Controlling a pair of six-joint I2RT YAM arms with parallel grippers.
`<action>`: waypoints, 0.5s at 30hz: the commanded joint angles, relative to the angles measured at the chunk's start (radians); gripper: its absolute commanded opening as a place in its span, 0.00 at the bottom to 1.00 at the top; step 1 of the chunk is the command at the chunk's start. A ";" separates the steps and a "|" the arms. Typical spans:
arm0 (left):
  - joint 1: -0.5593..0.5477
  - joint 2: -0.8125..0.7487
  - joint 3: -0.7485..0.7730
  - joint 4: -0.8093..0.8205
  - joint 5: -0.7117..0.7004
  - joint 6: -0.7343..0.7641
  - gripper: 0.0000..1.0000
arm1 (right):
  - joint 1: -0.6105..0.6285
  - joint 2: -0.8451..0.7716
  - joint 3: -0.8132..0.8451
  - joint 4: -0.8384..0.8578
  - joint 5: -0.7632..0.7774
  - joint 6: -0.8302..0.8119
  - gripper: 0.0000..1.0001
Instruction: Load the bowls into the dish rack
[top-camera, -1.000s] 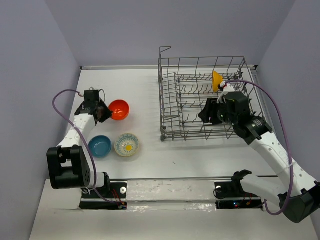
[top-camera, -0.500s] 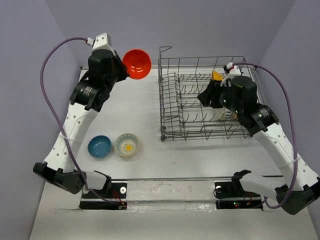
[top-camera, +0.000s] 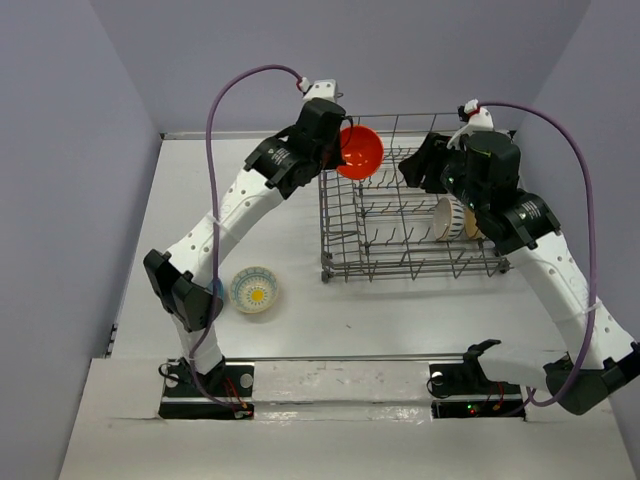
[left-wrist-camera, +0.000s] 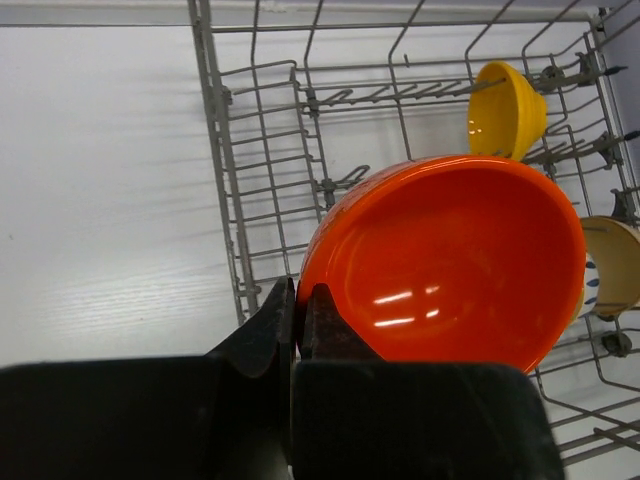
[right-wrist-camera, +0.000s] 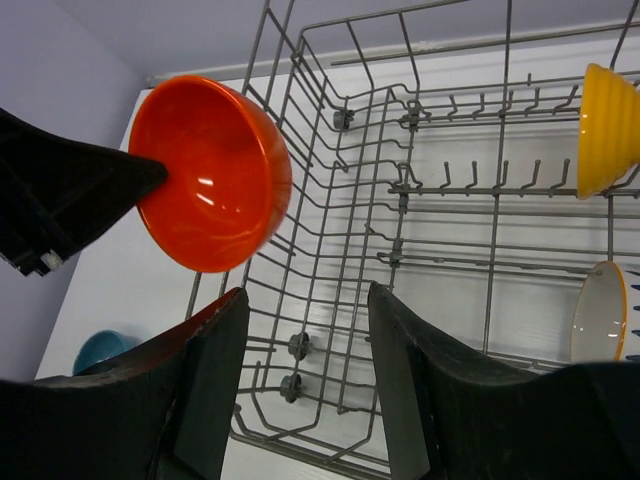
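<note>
While left fingers (left-wrist-camera: 262, 338) pinch orange bowl (left-wrist-camera: 450, 270) over rack (top-camera: 322, 200) — yellow bowl (left-wrist-camera: 505, 110), white bowl (top-camera: 447, 218) inside; right fingers (right-wrist-camera: 200, 400) apart.

You work over a plain white counter (top-camera: 290, 250), boxed in on three sides by bare lavender walls: a back wall (top-camera: 200, 40), a left wall (top-camera: 60, 200) and a right wall (top-camera: 610, 110). The light is even, with soft shadows, and a thin metal rail (top-camera: 340, 357) runs along the counter's near edge.
</note>
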 joint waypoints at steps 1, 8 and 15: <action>-0.067 0.005 0.137 0.028 -0.054 0.000 0.00 | 0.010 0.005 0.039 0.051 0.083 -0.018 0.56; -0.141 0.077 0.183 0.036 -0.062 0.004 0.00 | 0.010 0.016 0.012 0.053 0.164 -0.037 0.57; -0.178 0.097 0.191 0.050 -0.060 0.006 0.00 | 0.010 0.046 0.016 0.054 0.195 -0.049 0.51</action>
